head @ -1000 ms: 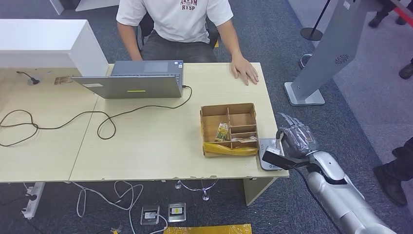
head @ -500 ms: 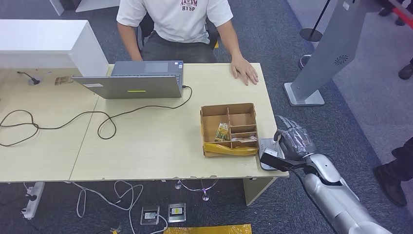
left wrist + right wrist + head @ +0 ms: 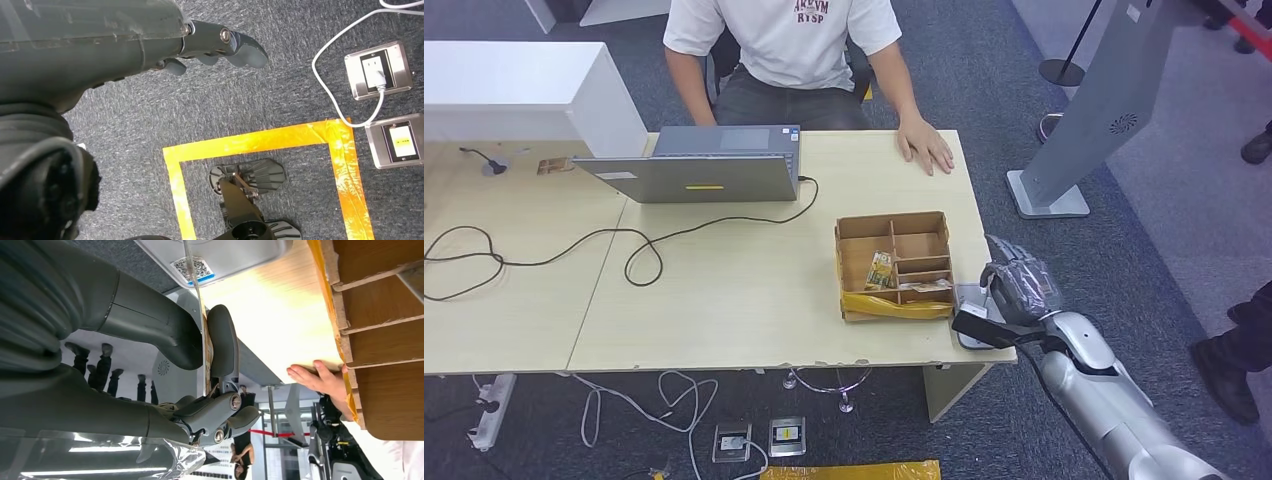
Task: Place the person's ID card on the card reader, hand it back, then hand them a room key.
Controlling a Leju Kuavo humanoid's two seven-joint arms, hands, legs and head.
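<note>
1. One right hand point(image 3: 1016, 283) hovered at the near right corner of the bench point(image 3: 724, 290); its fingers point(image 3: 222, 342) and thumb pinched one thin ID card point(image 3: 200, 300) on edge, the card standing upright between them.
2. One grey card reader point(image 3: 969, 320) lay flat on the bench directly beneath those fingers; the card's lower edge was at or just above the reader's surface, though I could not tell whether they touched.
3. One left hand point(image 3: 150, 40) hung beside the robot over the floor, its fingers point(image 3: 240, 47) loosely curled and holding nothing.
4. One cardboard tray point(image 3: 894, 265) with several compartments sat just beside the reader, on the side away from the right-hand fingers; small cards lay in two of its compartments, and yellow tape ran along its near wall.
5. One open laptop point(image 3: 694, 170) lay well beyond the fingers, with one black cable point(image 3: 634, 250) looping from it across the bench.
6. One person point(image 3: 789, 50) in a white shirt sat at the far side, one hand point(image 3: 926, 145) flat on the bench.
7. The bench was pale wood; the floor was dark grey carpet point(image 3: 250, 100), with one yellow taped square point(image 3: 260, 145) and two floor sockets point(image 3: 380, 70) beneath the left hand.
</note>
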